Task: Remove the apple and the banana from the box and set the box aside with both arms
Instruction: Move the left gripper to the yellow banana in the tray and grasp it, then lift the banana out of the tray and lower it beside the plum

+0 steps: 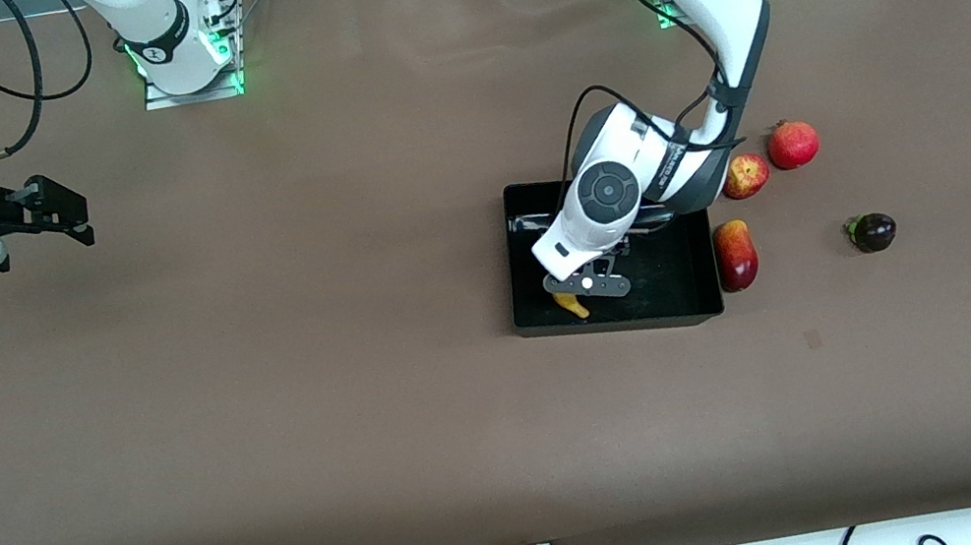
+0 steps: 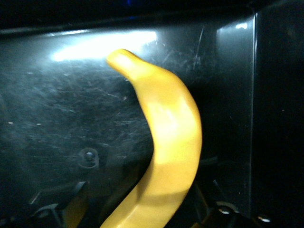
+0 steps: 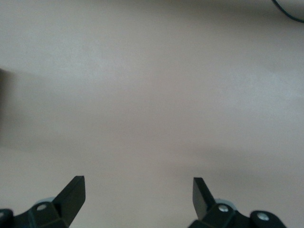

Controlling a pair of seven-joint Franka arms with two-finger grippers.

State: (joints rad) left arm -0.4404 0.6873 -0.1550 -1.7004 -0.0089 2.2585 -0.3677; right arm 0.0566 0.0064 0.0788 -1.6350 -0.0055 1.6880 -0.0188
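Banana lies in the black box under our left pincer; the apple sits on the tabletop just beside the box. Our left wrist view shows the banana between that pincer's fingers, though they do not grip it yet. Our right pincer waits open over bare tabletop.

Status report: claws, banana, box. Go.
Left claw down in box, around banana. Right claw open, waiting over bare table. Apple outside box. Nothing in the way.
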